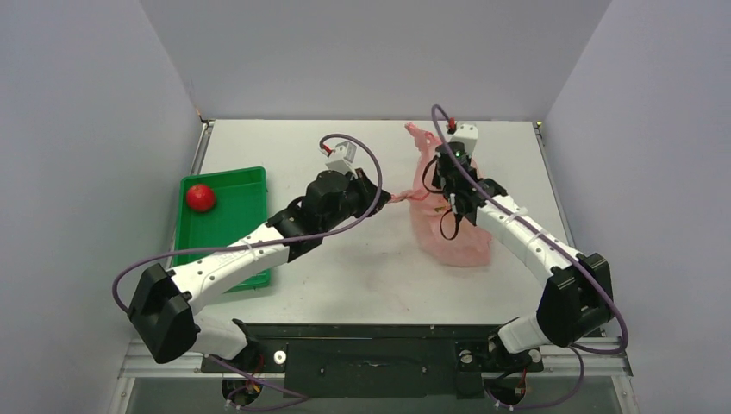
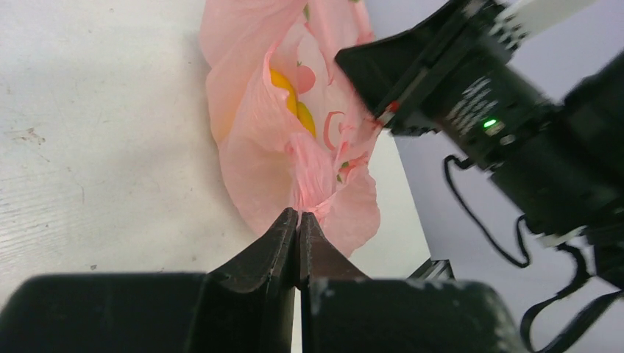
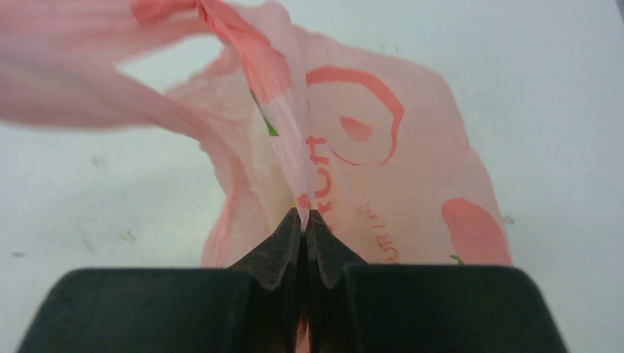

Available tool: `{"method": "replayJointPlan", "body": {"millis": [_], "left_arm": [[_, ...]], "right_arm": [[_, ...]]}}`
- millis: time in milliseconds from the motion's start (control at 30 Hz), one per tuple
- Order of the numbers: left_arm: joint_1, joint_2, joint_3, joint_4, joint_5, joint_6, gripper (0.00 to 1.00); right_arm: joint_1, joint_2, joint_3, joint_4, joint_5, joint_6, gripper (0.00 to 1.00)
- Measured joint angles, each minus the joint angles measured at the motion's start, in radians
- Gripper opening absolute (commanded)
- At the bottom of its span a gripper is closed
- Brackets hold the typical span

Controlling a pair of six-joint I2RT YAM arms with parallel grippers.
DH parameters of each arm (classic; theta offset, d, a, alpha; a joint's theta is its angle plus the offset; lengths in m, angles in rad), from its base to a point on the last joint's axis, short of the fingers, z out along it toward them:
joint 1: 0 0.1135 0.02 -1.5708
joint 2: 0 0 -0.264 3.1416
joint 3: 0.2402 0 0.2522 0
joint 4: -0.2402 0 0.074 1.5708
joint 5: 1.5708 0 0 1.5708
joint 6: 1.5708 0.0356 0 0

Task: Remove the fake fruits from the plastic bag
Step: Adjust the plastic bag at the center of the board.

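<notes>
1. The plastic bag (image 1: 454,240) lies on the right-centre part of the white bench (image 1: 345,276), crumpled, with one end reaching toward the far edge.
2. The left gripper (image 2: 299,219) is clenched on a pinch of the bag's thin pink film. Its two dark fingers meet with the film gathered between their tips.
3. From above, a twisted strand of the bag runs sideways from the bag's body to that gripper, so this edge is lifted off the bench.
4. The right gripper (image 3: 304,218) is also clenched on the bag. It grasps a vertical fold of film just beside the red printed ring and lettering.
5. The two grippers hold opposite sides of the bag's mouth, which gapes between them in the left wrist view.
6. The fake fruits (image 2: 285,87) are inside the bag. Two yellow curved patches show through the opening, partly hidden by pink folds, and how many pieces there are cannot be told.
7. A green tray (image 1: 237,203) sits at the left side of the bench, well apart from the bag.
8. A red round fruit (image 1: 200,197) rests in the tray's far left corner.
</notes>
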Motion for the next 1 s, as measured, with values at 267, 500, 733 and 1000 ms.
{"method": "replayJointPlan", "body": {"millis": [267,500,733,1000], "left_arm": [[0.051,0.107,0.108,0.096,0.136,-0.103,0.0],[-0.024,0.132,0.068,0.207,0.181,-0.188,0.0],[-0.106,0.175,0.026,0.249,0.287,-0.202,0.22],[-0.138,0.191,0.017,0.243,0.377,-0.172,0.48]], "right_arm": [[-0.19,0.004,0.268,-0.037,-0.2,-0.01,0.0],[-0.238,0.028,0.341,-0.09,-0.315,0.001,0.0],[-0.245,0.047,0.34,-0.122,-0.374,0.0,0.11],[-0.211,-0.022,0.187,-0.149,-0.297,0.002,0.6]]}}
